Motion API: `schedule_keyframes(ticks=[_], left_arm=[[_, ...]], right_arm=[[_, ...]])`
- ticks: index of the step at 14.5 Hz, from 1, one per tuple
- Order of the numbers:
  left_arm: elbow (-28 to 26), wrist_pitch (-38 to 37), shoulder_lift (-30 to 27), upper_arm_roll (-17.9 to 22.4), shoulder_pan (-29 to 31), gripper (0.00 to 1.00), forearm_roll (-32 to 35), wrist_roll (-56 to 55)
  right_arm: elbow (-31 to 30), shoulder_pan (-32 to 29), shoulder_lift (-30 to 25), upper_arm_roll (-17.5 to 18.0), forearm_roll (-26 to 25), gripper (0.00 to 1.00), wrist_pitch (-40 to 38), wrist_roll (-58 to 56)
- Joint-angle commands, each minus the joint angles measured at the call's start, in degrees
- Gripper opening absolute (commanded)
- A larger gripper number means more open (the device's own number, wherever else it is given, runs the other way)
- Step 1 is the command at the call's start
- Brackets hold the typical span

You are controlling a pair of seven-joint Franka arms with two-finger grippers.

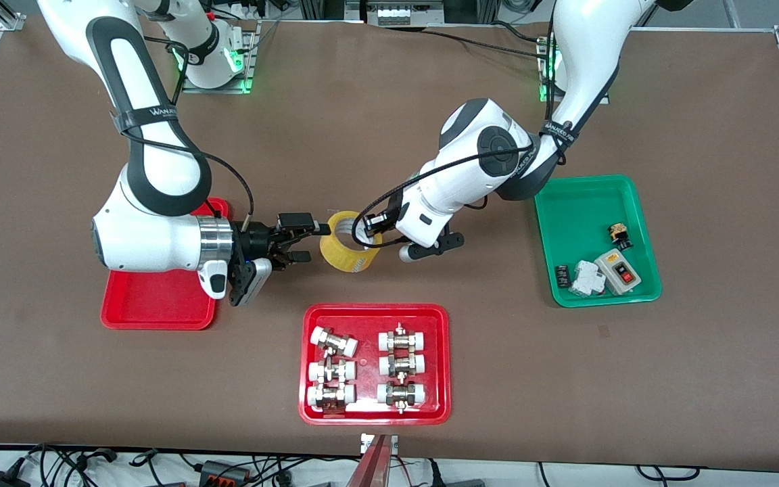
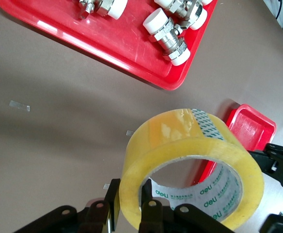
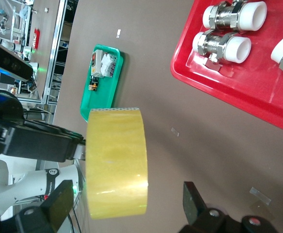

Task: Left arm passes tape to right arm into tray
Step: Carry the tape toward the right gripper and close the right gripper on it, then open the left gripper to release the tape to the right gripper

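Tape: your roll of translucent yellow packing tape (image 1: 349, 242) hangs in the air over the bare middle of the brown counter (image 1: 700, 352), between the two grippers.
Left gripper: the left gripper (image 1: 370, 233) has its jaws clamped on the roll's wall, one finger inside the pale core, as the left wrist view (image 2: 132, 213) shows.
Right gripper: the right gripper (image 1: 303, 238) sits just beside the roll with its jaws spread wide, one on either side of the roll's width in the right wrist view (image 3: 127, 213), not touching it.
Tray: your plain red tray (image 1: 159, 308) lies toward the right arm's end of the counter, partly under that arm's wrist.
Fittings tray: a second red tray (image 1: 374, 318) of metal-and-white pipe fittings lies nearer the front camera than the tape.
Green tray: the green tray (image 1: 579, 203) with small electrical parts sits toward the left arm's end.
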Motion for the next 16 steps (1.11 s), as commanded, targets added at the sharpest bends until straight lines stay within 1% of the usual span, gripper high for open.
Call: schedule_keyframes(ticks=[1,5,10,11,13,16], left_arm=[[1.26,-0.43,0.13,0.35,-0.52,0.00,0.61,-0.73],[1.26,-0.52,0.13,0.35,-0.52,0.00,0.61,-0.73],[1.18,-0.52,0.13,0.35,-0.52,0.00,0.61,-0.81],[1.26,-0.52,0.13,0.35,-0.52,0.00,0.61,-0.73],[1.26,-0.52,0.13,0.35,-0.52,0.00,0.61,-0.81],[1.18,-0.61,0.13,0.35,-0.52,0.00,0.61,-0.81]], right_arm=[[1.59,0.69,1.35,-0.38,3.41,1.00,0.13,-2.32],[1.59,0.95,2.23,-0.38,6.32,1.00,0.04,-2.50],[1.59,1.57,2.50,-0.38,6.59,1.00,-0.04,-2.50],[1.59,1.66,2.41,-0.38,6.59,0.96,-0.04,-2.50],[1.59,1.48,2.41,-0.38,6.59,0.91,-0.13,-2.50],[1.59,1.48,2.32,-0.38,6.50,0.90,-0.13,-2.59]])
